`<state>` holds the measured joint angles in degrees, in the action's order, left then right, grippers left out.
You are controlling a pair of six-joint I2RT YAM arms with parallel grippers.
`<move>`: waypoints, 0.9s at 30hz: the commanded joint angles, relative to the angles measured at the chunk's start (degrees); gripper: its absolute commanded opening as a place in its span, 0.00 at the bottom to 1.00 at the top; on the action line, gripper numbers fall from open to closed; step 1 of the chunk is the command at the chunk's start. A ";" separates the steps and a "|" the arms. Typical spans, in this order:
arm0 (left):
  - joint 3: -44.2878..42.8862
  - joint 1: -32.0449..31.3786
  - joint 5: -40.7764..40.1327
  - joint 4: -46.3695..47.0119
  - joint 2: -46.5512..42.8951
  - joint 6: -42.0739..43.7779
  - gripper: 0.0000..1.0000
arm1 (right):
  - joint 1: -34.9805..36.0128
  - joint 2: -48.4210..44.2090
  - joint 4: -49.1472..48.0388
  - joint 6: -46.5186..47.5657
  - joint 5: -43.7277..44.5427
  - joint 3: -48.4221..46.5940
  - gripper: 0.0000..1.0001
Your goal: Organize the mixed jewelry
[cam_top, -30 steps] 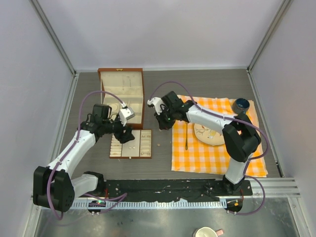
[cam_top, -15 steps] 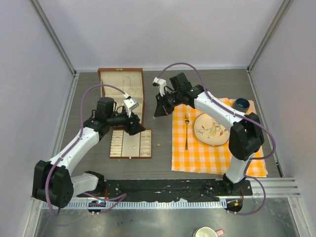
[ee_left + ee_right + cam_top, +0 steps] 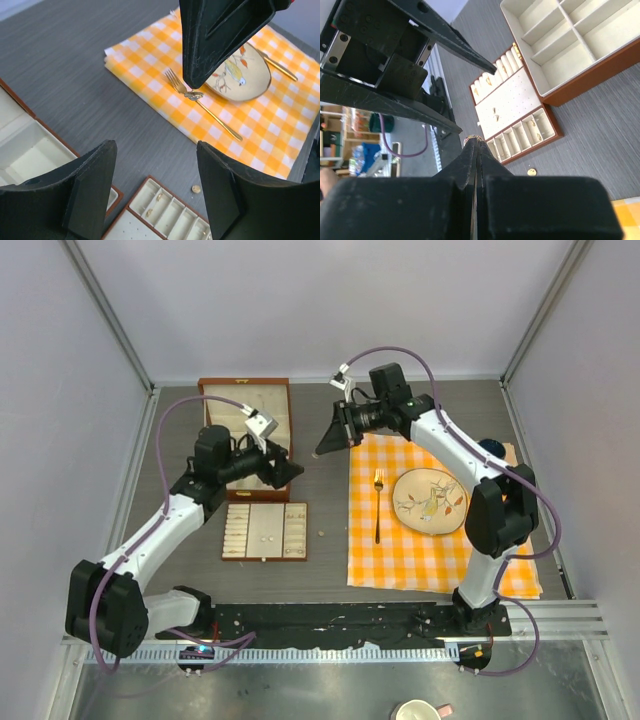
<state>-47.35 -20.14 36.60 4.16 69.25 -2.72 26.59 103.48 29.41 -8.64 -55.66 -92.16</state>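
two arms reach in over the table (image 3: 330, 560) toward each other. the right pincer (image 3: 322, 450) is pressed fully together, and at its very tip a small stud earring is pinched; the left wrist view shows the same earring (image 3: 193, 94) under the black fingertips. this pincer is held up off the table, between the wooden box (image 3: 247, 425) and the far left corner of the orange checked cloth (image 3: 400, 550). the left pincer (image 3: 285, 470) is spread wide with nothing between its fingers (image 3: 90, 190). it sits by the right edge of the box and faces the right pincer.

several tiny gold pieces (image 3: 532, 122) lie in the small compartments of the flat tray (image 3: 265, 531), which rests on the table just near-side of the box. a couple of studs (image 3: 495, 112) sit on its dotted middle pad, and more gold shows among the ring rolls at its other end. one loose stud (image 3: 321, 533) lies on the bare table, just beside the tray's right edge, between the tray and the cloth; it also shows in the left wrist view (image 3: 196, 189) and the right wrist view (image 3: 532, 172).

on the cloth a gold fork (image 3: 378, 502) lies to the left of a bird-painted plate (image 3: 430, 500), and a gold knife (image 3: 277, 65) lies on the plate's other side. a dark blue cup (image 3: 490, 450) stands at the cloth's far right corner. the box's cream compartments look bare in the right wrist view (image 3: 570, 45).
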 commanded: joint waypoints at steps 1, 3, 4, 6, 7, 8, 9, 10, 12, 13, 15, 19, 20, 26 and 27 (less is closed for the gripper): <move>-2.74 -0.51 -4.78 9.02 -0.09 -3.26 0.70 | -2.68 0.84 -8.92 -9.80 -6.74 -2.15 0.01; -3.79 -0.86 -6.36 10.33 0.09 -3.17 0.71 | -3.47 0.84 -12.68 -13.67 -7.36 -2.50 0.01; -4.06 -1.13 -6.97 10.77 0.09 -3.17 0.71 | -4.17 0.84 -14.62 -15.33 -7.79 -2.50 0.01; -5.11 -2.18 -8.90 12.09 0.53 -3.26 0.71 | -5.14 1.11 -22.58 -22.97 -8.59 -1.98 0.01; -5.29 -2.79 -10.22 12.44 0.62 -3.26 0.71 | -5.93 1.37 -25.25 -25.78 -9.37 -1.80 0.01; -5.47 -3.84 -10.84 12.97 0.79 -3.26 0.71 | -6.11 1.63 -27.63 -28.07 -9.55 -1.62 0.01; -5.90 -4.46 -12.85 13.15 0.80 -3.08 0.71 | -6.28 1.90 -32.35 -32.18 -9.82 -1.36 0.01; -6.08 -5.08 -13.30 13.15 0.97 -3.17 0.71 | -6.37 2.07 -33.79 -33.53 -10.08 -1.44 0.01; -6.35 -6.66 -15.93 13.24 0.97 -2.91 0.70 | -6.37 2.51 -37.73 -37.65 -10.26 -1.36 0.01; -6.44 -7.01 -16.38 13.24 0.97 -2.38 0.70 | -6.37 2.51 -39.24 -38.89 -10.43 -1.01 0.01; -6.61 -7.63 -16.82 13.59 0.88 -2.29 0.70 | -6.55 2.60 -43.18 -42.49 -10.78 -0.39 0.01; -7.14 -7.81 -18.40 14.38 0.36 -2.73 0.70 | -6.38 3.22 -46.80 -46.36 -11.49 -0.13 0.01; -7.49 -7.81 -18.75 14.38 0.36 -2.82 0.71 | -6.46 3.39 -49.42 -47.51 -12.01 0.31 0.01; -9.77 -7.81 -19.12 14.12 1.50 -3.25 0.72 | -6.46 3.92 -55.51 -53.14 -12.46 1.89 0.01; -10.38 -7.81 -18.59 14.03 2.02 -3.52 0.72 | -6.46 4.01 -55.60 -53.23 -12.46 2.07 0.01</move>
<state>-54.26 -27.86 18.37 14.55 70.35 -5.61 20.03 107.24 -19.42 -57.41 -66.74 -90.61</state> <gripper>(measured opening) 0.712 0.027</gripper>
